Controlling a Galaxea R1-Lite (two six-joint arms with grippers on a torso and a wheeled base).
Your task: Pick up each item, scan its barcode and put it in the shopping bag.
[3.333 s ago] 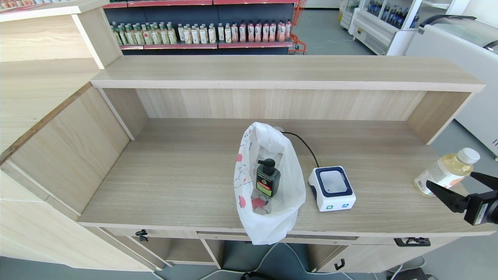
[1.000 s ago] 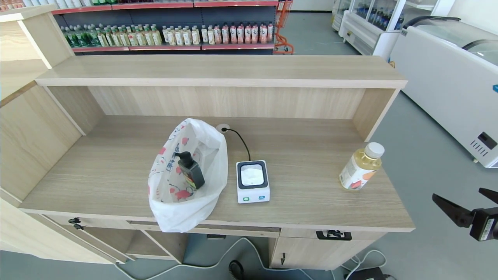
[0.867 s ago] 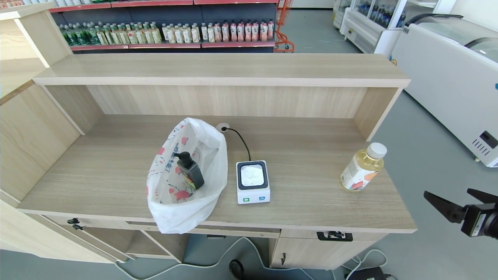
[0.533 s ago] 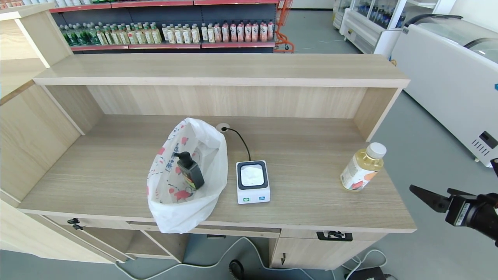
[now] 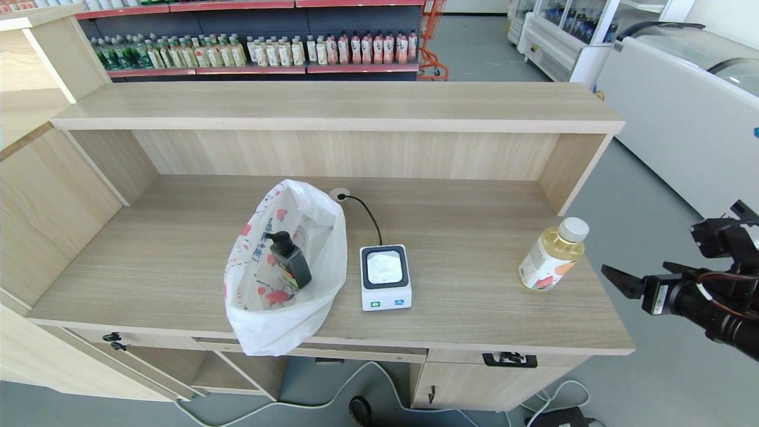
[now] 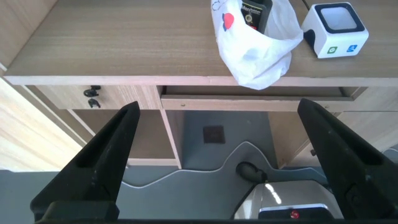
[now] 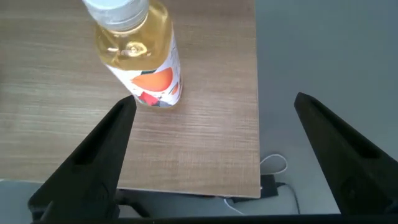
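One bottle [image 5: 552,254] stood upright at three o'clock from the scanner [image 5: 385,276]; the right gripper [image 7: 214,102], claw spread wide, hung at its four o'clock; left gripper [image 6: 217,107] likewise spread

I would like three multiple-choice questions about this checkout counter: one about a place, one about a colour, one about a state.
1. Where does the scanner stand?
A. between the shopping bag and the drink bottle
B. inside the bag
C. on the upper ledge

2. What colour is the pump bottle in the bag?
A. white
B. black
C. yellow

3. How is the right gripper?
A. shut on the drink bottle
B. shut, empty
C. open, empty

Answers:
1 A, the bag is on its left and the bottle far on its right.
2 B, its pump and body are black, the label aside.
3 C, its jaws stand wide apart, and the bottle stands free on the counter.
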